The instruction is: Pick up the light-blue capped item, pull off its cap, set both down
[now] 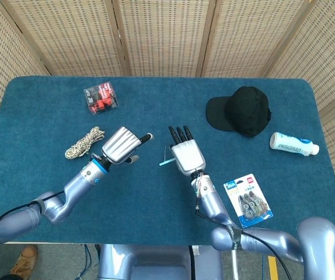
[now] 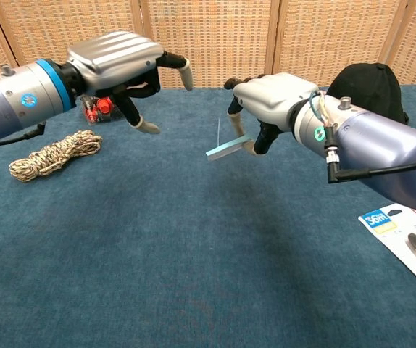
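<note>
My right hand (image 1: 186, 156) (image 2: 273, 101) hovers over the middle of the blue table and pinches the light-blue capped item (image 1: 166, 163) (image 2: 229, 147), a thin flat stick. The item sticks out to the left of the hand, tilted, with a fine thin part rising from it. My left hand (image 1: 121, 146) (image 2: 117, 61) is raised just left of the item, a short gap away. Its fingers are apart and it holds nothing.
A coiled rope (image 1: 84, 143) (image 2: 54, 154) and a clear pack of red parts (image 1: 101, 97) (image 2: 96, 106) lie at the left. At the right are a black cap (image 1: 240, 109) (image 2: 364, 90), a white tube (image 1: 294, 143) and a carded tape pack (image 1: 248, 199) (image 2: 404, 239).
</note>
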You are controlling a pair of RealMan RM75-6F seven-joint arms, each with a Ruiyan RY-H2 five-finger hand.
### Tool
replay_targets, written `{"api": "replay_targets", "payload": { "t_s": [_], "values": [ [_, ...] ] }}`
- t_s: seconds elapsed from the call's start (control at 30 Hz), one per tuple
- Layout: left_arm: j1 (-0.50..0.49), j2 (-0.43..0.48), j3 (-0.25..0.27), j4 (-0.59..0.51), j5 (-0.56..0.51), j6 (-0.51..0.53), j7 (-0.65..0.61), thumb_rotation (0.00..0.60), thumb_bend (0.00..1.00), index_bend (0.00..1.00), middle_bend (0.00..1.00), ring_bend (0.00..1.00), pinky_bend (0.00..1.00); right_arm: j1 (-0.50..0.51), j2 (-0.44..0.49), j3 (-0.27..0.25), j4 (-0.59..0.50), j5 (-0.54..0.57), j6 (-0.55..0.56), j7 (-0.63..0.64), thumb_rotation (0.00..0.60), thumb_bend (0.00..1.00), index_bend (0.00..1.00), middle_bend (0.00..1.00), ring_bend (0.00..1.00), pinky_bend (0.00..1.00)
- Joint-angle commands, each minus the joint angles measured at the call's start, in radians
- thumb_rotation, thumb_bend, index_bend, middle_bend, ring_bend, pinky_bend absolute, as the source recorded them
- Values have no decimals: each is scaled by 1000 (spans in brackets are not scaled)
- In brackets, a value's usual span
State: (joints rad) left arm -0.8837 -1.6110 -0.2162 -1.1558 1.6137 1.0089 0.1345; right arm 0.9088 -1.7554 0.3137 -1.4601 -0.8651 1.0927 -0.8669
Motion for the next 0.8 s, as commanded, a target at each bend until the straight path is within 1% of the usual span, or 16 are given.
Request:
{"api": "replay_targets", "payload": {
  "t_s": [0.03, 0.37, 0.47, 0.6, 0.8],
  "values": [
    [-9, -20, 9, 17, -5, 0, 7, 600, 0, 335, 955, 976, 946, 0, 7, -2, -4, 6, 2, 4, 600, 517, 628, 0, 0, 0],
    [-31, -109, 32, 129, -11, 37, -53, 600, 0, 363, 955, 976, 946, 0, 25, -16, -23, 25, 13, 16, 600, 517, 628, 0, 0, 0],
    [-39, -136, 31, 163, -9, 55, -64, 600, 0, 365, 955, 976, 946, 1, 26, -22, -27, 26, 16, 16, 600, 517, 629, 0, 0, 0],
    [-57, -162, 32, 199, -15, 55, -79, 600, 2, 373, 955, 976, 946, 5, 25, -26, -28, 30, 21, 17, 600, 517, 628, 0, 0, 0],
    [-87, -217, 32, 261, -24, 48, -111, 600, 45, 391, 955, 976, 946, 6, 29, -35, -34, 34, 26, 21, 600, 517, 629, 0, 0, 0]
  ]
}}
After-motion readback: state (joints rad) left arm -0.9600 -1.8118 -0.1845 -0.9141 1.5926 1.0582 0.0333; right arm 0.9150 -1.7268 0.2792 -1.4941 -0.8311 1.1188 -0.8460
